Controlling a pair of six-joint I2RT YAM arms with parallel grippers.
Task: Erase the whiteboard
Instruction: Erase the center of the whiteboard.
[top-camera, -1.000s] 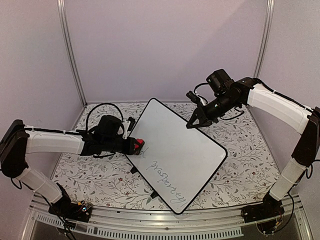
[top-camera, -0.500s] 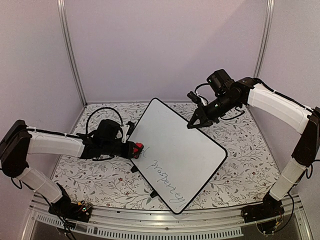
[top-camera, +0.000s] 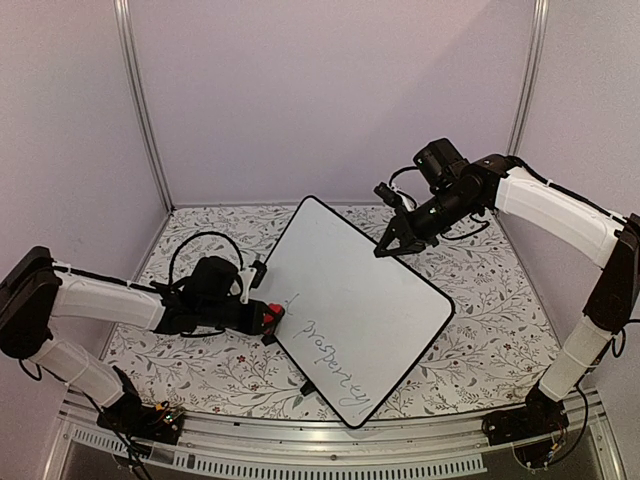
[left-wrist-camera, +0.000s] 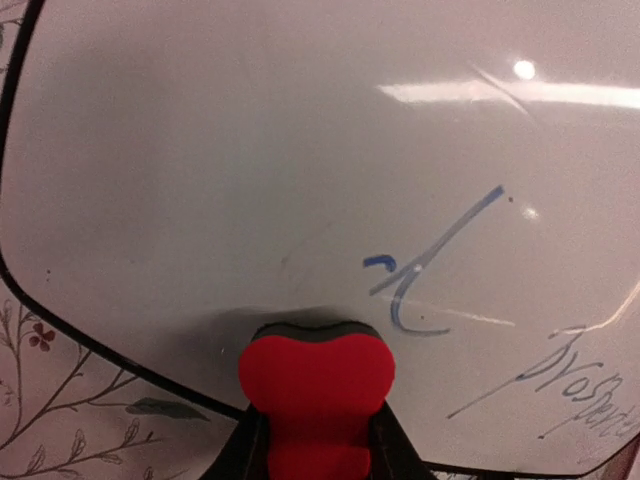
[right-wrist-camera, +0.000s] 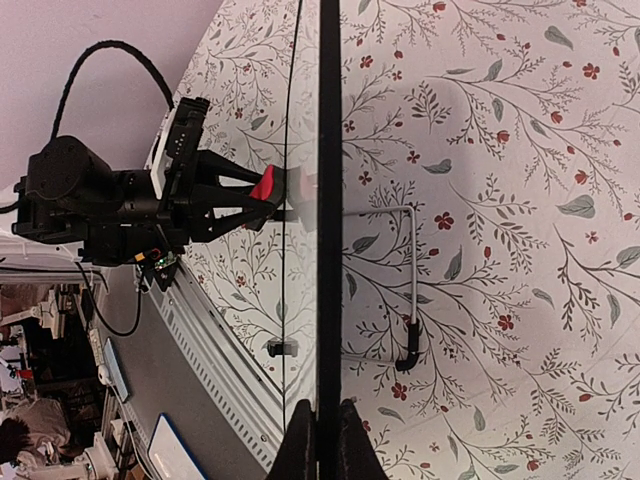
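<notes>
**A:** Left hand (top-camera: 268, 318), condition?
**B:** Closed on a red eraser (top-camera: 273, 316). The eraser's dark pad is pressed against the whiteboard (top-camera: 365, 285), just inside the board's left edge.

**A:** Right hand (top-camera: 385, 246)?
**B:** Pinched tight on the board's far right rim. In its own wrist view the black rim (right-wrist-camera: 329, 200) runs straight down between the fingers (right-wrist-camera: 300, 445).

**A:** Whiteboard, location?
**B:** Middle of the bench (top-camera: 480, 330), turned so one corner points at the far wall. Two small black feet (top-camera: 308, 387) show under its near left edge.

**A:** Surface?
**B:** One line of dark cursive handwriting (top-camera: 335, 365) along the near left side, reading roughly "prosperity". In the left wrist view a bluish stroke (left-wrist-camera: 430, 270) sits just right of the eraser (left-wrist-camera: 316, 385). The rest of the board is white, with a light glare.

**A:** Surroundings?
**B:** The bench has a floral cover with red blossoms and grey leaves. The right wrist view shows a thin wire stand (right-wrist-camera: 412, 280) behind the board. Pale walls enclose the space, and both arms have white shells.
</notes>
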